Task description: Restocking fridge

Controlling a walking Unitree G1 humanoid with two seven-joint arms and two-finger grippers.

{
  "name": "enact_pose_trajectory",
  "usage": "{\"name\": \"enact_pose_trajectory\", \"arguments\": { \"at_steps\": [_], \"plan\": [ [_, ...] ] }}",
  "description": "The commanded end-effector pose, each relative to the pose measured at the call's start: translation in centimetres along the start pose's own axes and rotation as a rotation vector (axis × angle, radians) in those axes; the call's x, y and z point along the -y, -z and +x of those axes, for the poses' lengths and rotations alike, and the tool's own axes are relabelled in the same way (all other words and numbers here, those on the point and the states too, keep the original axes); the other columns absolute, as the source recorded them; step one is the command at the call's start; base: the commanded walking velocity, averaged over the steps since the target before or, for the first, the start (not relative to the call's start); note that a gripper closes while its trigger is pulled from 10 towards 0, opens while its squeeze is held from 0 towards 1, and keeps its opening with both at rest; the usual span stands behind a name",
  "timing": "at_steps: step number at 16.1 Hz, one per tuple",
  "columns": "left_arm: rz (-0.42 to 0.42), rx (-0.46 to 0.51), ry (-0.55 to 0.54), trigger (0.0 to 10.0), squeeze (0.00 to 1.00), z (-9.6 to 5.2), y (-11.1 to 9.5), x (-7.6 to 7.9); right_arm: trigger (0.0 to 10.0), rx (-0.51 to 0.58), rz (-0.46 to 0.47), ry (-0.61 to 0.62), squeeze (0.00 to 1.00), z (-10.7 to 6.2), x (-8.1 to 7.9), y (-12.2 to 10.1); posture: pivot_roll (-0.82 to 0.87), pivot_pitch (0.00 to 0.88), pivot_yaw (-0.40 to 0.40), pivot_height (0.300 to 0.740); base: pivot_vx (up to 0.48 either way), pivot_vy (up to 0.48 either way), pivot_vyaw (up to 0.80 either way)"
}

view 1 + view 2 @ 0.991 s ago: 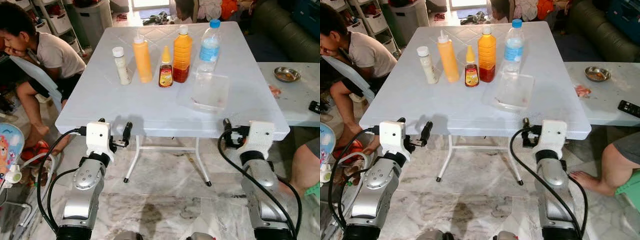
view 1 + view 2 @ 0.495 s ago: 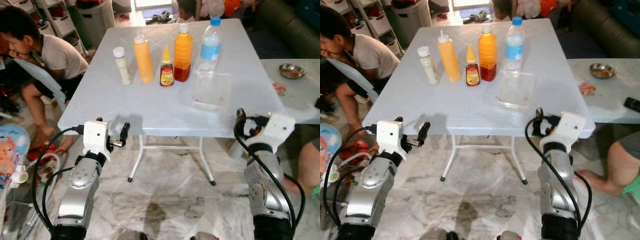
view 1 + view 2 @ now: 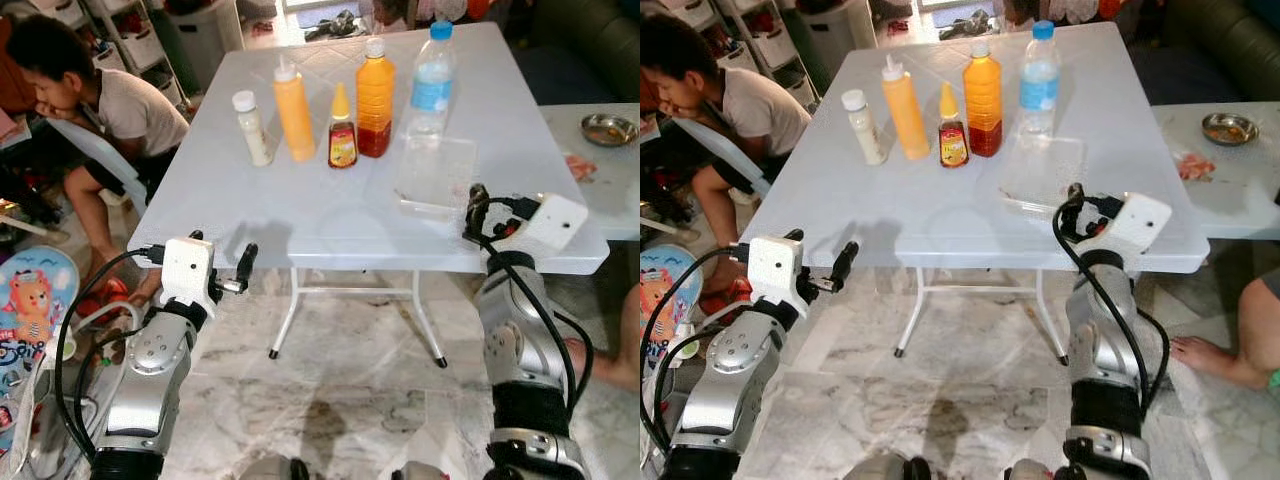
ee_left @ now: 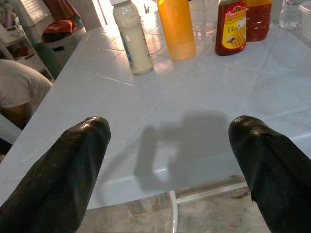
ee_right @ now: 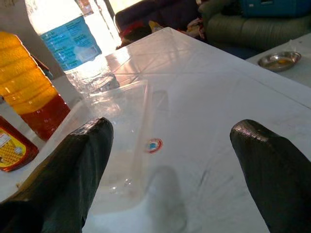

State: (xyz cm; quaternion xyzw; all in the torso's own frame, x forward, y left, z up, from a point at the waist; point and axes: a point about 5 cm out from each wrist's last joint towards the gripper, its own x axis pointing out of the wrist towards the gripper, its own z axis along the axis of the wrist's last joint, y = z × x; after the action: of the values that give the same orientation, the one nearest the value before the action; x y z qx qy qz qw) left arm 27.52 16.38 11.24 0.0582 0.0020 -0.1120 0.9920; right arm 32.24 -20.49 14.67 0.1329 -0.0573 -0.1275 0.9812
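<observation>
From the left eye view, a white table (image 3: 300, 215) carries a row of bottles: a small white bottle (image 3: 250, 128), a yellow squeeze bottle (image 3: 294, 110), a honey bottle (image 3: 342, 140), an orange juice bottle (image 3: 375, 97) and a water bottle (image 3: 431, 82), with a clear plastic tray (image 3: 437, 176) lying nearer the edge. The left gripper (image 3: 232, 274) hangs above the table edge, short of the bottles, while the right gripper (image 3: 478, 212) sits over the edge just beside the tray. A person (image 3: 95, 95) sits off to the left.

In the left wrist view, the fingers (image 4: 63, 170) are spread wide with nothing between them; the white bottle, yellow bottle and honey stand well beyond the tips.

In the right wrist view, the fingers (image 5: 68, 170) are likewise spread and empty, the tray lying just past one fingertip, the water bottle behind it.
</observation>
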Motion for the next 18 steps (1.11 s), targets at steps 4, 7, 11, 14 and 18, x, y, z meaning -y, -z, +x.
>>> {"name": "enact_pose_trajectory", "arguments": {
  "at_steps": [4,7,11,14,18],
  "plan": [
    [0.032,-0.004,-0.001,10.0,0.00,-0.3,-0.4,-0.6,10.0,-0.022,0.103,-0.029,0.00,1.0,-1.2,0.2,0.05,0.089,0.156,0.740,0.000,0.000,0.00],
    [0.043,-0.010,0.004,10.0,0.00,-0.5,-0.4,-0.7,10.0,-0.048,0.195,-0.028,0.00,1.8,-1.7,0.3,0.05,0.093,0.163,0.740,0.000,0.000,0.00],
    [0.051,-0.010,0.017,10.0,0.00,-0.5,-0.5,-0.6,10.0,-0.115,0.360,0.028,0.00,2.2,-0.9,0.9,0.06,0.095,0.169,0.740,0.000,0.000,0.00],
    [0.050,-0.012,0.026,10.0,0.00,-0.5,-0.5,-0.4,10.0,-0.212,0.422,0.058,0.00,1.6,-0.3,2.7,0.05,0.099,0.171,0.740,0.000,0.000,0.00],
    [0.051,-0.010,0.025,10.0,0.00,-0.4,-0.5,-0.4,10.0,-0.225,0.424,0.059,0.00,1.6,-0.1,2.9,0.05,0.094,0.166,0.740,0.000,0.000,0.00]
  ]
}}
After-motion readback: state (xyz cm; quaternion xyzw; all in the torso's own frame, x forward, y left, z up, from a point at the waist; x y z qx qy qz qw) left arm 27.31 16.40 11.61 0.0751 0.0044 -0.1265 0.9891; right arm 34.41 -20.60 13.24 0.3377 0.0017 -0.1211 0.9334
